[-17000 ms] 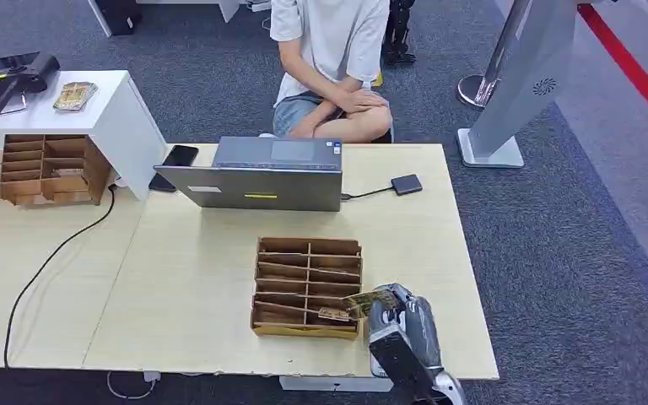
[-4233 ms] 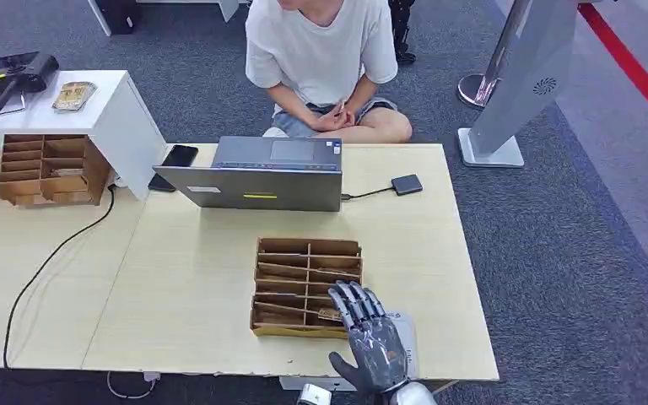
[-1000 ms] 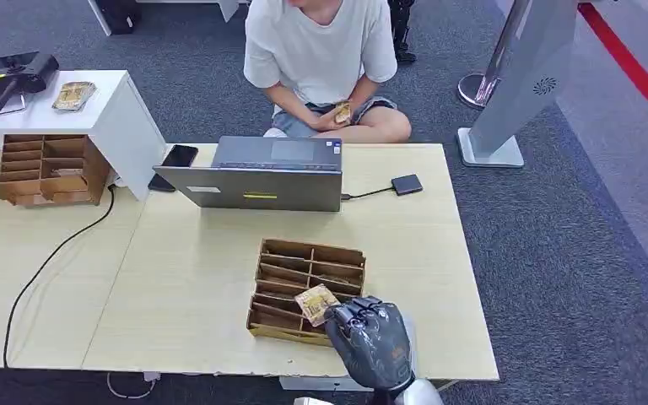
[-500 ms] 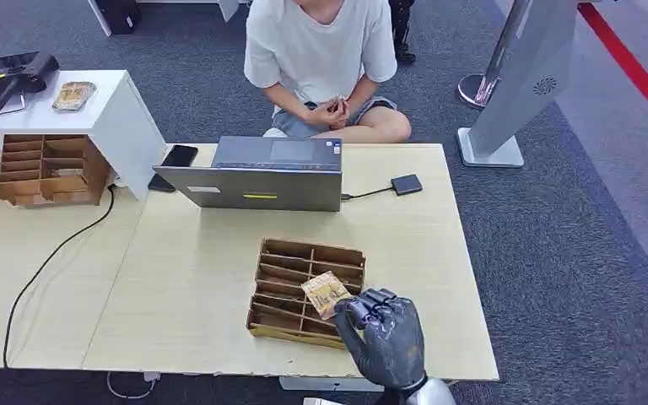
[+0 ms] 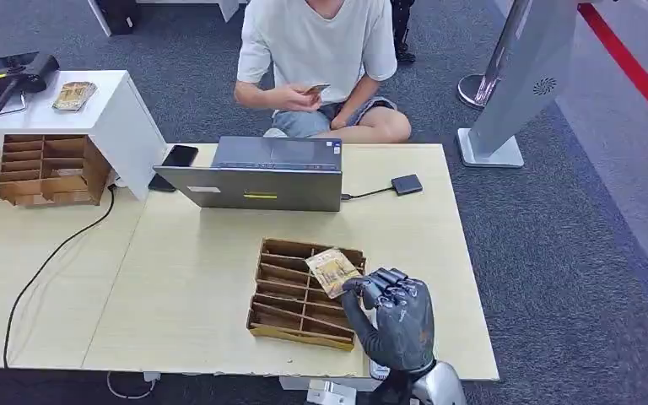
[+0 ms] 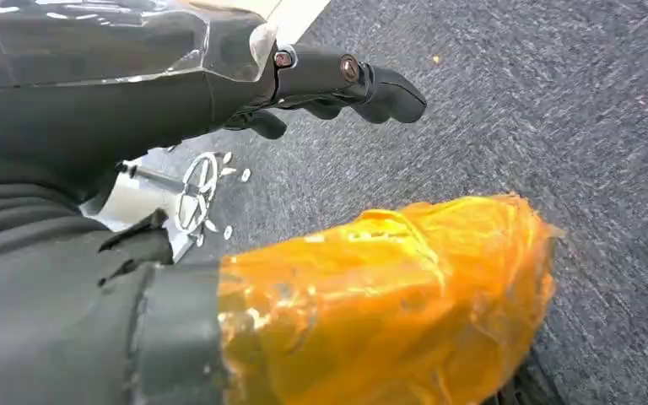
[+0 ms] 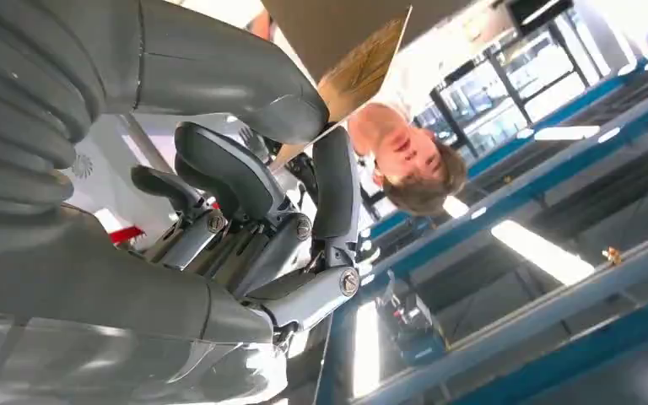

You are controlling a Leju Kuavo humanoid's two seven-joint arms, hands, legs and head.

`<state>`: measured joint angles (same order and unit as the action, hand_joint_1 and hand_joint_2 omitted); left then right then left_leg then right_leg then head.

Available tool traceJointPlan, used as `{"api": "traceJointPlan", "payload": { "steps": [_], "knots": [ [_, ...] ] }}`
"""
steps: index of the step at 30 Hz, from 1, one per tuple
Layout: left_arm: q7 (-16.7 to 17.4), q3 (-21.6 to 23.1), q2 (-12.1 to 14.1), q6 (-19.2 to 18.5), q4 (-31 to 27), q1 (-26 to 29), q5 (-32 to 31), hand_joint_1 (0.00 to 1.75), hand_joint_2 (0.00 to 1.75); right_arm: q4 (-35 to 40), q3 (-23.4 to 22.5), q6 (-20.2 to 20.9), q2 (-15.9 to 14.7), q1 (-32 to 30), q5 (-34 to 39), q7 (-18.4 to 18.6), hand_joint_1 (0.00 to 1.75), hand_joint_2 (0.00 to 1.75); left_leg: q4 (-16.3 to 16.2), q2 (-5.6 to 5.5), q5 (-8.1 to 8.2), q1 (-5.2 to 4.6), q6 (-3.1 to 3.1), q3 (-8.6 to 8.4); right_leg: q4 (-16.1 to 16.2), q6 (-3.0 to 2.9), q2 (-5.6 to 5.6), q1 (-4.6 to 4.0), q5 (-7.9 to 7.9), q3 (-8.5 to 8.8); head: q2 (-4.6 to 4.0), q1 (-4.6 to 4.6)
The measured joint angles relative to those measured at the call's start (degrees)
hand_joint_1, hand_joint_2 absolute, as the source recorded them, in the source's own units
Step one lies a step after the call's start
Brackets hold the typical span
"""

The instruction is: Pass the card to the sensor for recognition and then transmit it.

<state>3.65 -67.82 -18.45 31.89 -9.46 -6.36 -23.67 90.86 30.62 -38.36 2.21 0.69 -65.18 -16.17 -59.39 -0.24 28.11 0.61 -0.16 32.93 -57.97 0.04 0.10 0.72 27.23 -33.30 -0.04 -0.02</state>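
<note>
Right hand (image 5: 395,314): pinching the card (image 5: 332,272), lower centre, above the organiser (image 5: 302,294).
Left hand (image 6: 337,80): empty, fingers extended.
Remaining: sensor pass, handover.

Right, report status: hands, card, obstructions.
Right hand pinches card above the divider box. Left hand hangs over carpet, fingers extended, holding nothing. Laptop stands beside sensor.

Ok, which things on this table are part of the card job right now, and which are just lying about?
Part of the job:
- card, held up by the right hand
- cardboard divider tray it hovers over
- small dark box cabled to the laptop, probably the sensor

Lying about:
- phone
- second divider tray
- card stack on the white stand
</note>
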Motion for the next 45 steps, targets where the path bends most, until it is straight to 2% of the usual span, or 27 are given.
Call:
{"api": "traceJointPlan", "payload": {
  "steps": [5, 19, 26, 33, 34, 35, 37, 38, 40, 41, 42, 45],
  "knots": [
    [0.5, 0.5, 0.0, -0.2, 0.0, 0.0, -0.5, 0.00, 0.00, -0.2, 0.0, 0.0, 0.0, 2.2, 0.4, 1.3, 1.75, 1.75, 0.0, 0.00, 0.00, 0.00, 0.00, 0.02, 0.0, 0.00, 0.00, 0.00, 0.00, 0.00, 0.00, -0.02],
    [1.9, 2.9, 0.3, -2.0, -0.1, 0.2, -3.5, 0.00, 0.00, -6.8, 2.3, 0.2, -0.2, 16.0, 3.2, 10.2, 1.75, 1.75, 0.0, -0.01, -0.02, 0.00, -0.02, 0.00, 0.0, -0.01, 0.00, 0.00, -0.01, 0.00, 0.00, -0.02],
    [2.3, 3.5, 0.4, -2.4, -0.1, 0.2, -3.9, 0.00, 0.00, -10.8, 3.7, 1.4, -0.2, 20.9, 4.7, 12.6, 1.75, 1.75, 0.0, -0.02, -0.02, 0.00, -0.02, 0.01, 0.0, -0.01, -0.01, 0.00, -0.01, 0.00, 0.00, -0.02],
    [2.4, 3.6, 0.4, -2.4, -0.1, 0.3, -4.0, 0.00, 0.00, -13.2, 4.8, 3.4, -0.2, 23.1, 5.0, 13.7, 1.75, 1.75, 0.0, -0.02, -0.02, 0.01, -0.02, 0.01, 0.0, -0.01, -0.01, 0.00, -0.01, 0.00, 0.00, -0.02],
    [2.4, 3.6, 0.4, -2.4, -0.1, 0.3, -4.1, 0.00, 0.00, -13.6, 5.0, 3.9, -0.2, 23.4, 5.0, 14.2, 1.64, 1.75, 0.0, -0.02, -0.02, 0.00, -0.02, 0.01, 0.0, -0.01, -0.01, 0.00, -0.01, 0.00, 0.00, 0.00],
    [2.4, 3.6, 0.4, -2.4, -0.1, 0.3, -4.1, 0.00, 0.00, -13.9, 5.2, 4.3, -0.2, 23.8, 5.2, 14.5, 1.29, 1.75, 0.0, -0.02, -0.02, 0.00, -0.02, 0.01, 0.0, -0.01, -0.01, 0.00, -0.01, 0.00, 0.00, 0.00],
    [2.4, 3.6, 0.4, -2.4, -0.1, 0.3, -4.1, 0.00, 0.00, -14.6, 5.8, 5.1, -0.2, 24.6, 5.5, 15.1, 1.29, 1.75, 0.0, -0.02, -0.02, 0.00, -0.02, 0.01, 0.0, -0.01, -0.01, 0.00, -0.01, 0.00, 0.00, 0.00],
    [2.4, 3.6, 0.4, -2.4, -0.1, 0.3, -4.1, 0.00, 0.00, -15.0, 6.2, 5.6, -0.2, 25.0, 5.8, 15.5, 0.45, 1.75, 0.0, -0.02, -0.02, 0.00, -0.02, 0.01, 0.0, -0.01, -0.01, 0.00, -0.01, 0.00, 0.00, 0.00],
    [2.4, 3.6, 0.4, -2.5, -0.1, 0.3, -4.1, 0.00, 0.00, -15.7, 6.6, 6.0, -0.2, 25.5, 5.9, 15.6, 0.45, 1.75, 0.0, -0.02, -0.02, 0.00, -0.02, 0.01, 0.0, -0.01, -0.01, 0.00, -0.01, 0.01, 0.00, -0.02],
    [2.4, 3.6, 0.4, -2.5, -0.1, 0.3, -4.1, 0.00, 0.00, -15.9, 6.7, 6.1, -0.1, 25.6, 5.9, 15.6, 0.14, 1.75, 0.0, -0.03, -0.02, 0.00, -0.02, 0.01, 0.0, -0.01, -0.02, 0.00, -0.01, 0.01, 0.00, 0.00],
    [2.4, 3.6, 0.4, -2.5, -0.1, 0.3, -4.1, 0.00, 0.00, -16.1, 6.8, 6.2, -0.1, 25.8, 6.1, 15.7, 0.03, 1.75, 0.0, -0.03, -0.02, 0.00, -0.02, 0.01, 0.0, -0.01, -0.02, 0.00, -0.01, 0.00, 0.00, -0.02],
    [2.4, 3.6, 0.4, -2.5, -0.1, 0.3, -4.1, 0.00, 0.00, -16.8, 7.5, 6.5, -0.1, 26.2, 6.4, 16.0, 0.03, 1.75, 0.0, -0.02, -0.02, 0.01, -0.02, 0.01, 0.0, -0.01, -0.01, 0.00, -0.01, 0.00, 0.00, 0.00]
  ]
}}
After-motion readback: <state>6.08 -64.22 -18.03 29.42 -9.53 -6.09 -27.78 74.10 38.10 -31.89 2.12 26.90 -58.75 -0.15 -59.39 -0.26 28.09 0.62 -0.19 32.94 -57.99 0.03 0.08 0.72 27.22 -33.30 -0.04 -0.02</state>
